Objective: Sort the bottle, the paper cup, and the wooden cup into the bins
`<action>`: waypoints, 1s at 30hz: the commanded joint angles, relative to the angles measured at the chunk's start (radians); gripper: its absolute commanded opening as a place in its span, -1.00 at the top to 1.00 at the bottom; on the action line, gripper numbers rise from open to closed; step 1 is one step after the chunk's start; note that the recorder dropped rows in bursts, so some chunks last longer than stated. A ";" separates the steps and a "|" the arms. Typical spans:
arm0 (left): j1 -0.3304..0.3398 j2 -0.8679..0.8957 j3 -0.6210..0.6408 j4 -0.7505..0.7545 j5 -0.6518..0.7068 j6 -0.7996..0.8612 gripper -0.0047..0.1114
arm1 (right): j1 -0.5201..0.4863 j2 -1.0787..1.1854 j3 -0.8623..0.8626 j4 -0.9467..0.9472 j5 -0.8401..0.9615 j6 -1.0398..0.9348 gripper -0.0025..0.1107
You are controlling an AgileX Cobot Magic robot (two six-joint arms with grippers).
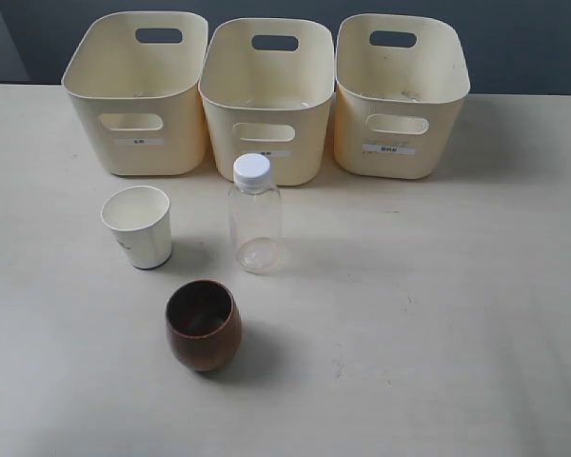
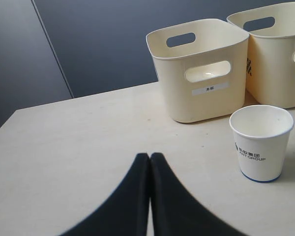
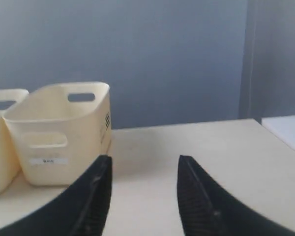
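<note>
Three cream bins stand in a row at the back: left bin [image 1: 138,95], middle bin [image 1: 265,100], right bin [image 1: 398,95]. In front of them, upright on the table, are the white paper cup [image 1: 138,227], the clear bottle [image 1: 255,215] with its white cap, and the dark wooden cup [image 1: 203,326] nearest the front. Neither arm shows in the exterior view. My left gripper [image 2: 150,155] is shut and empty, well above the table, with the paper cup [image 2: 261,142] and a bin [image 2: 199,69] ahead. My right gripper [image 3: 143,160] is open and empty, with a bin [image 3: 59,132] ahead to one side.
The pale table [image 1: 438,314] runs out to a dark wall behind the bins. In the left wrist view a second bin [image 2: 278,54] stands beside the first. The table's far edge [image 3: 187,124] shows in the right wrist view.
</note>
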 commanded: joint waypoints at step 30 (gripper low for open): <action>-0.003 -0.005 0.001 0.006 -0.006 -0.002 0.92 | -0.004 0.060 -0.002 -0.582 -0.868 0.932 0.22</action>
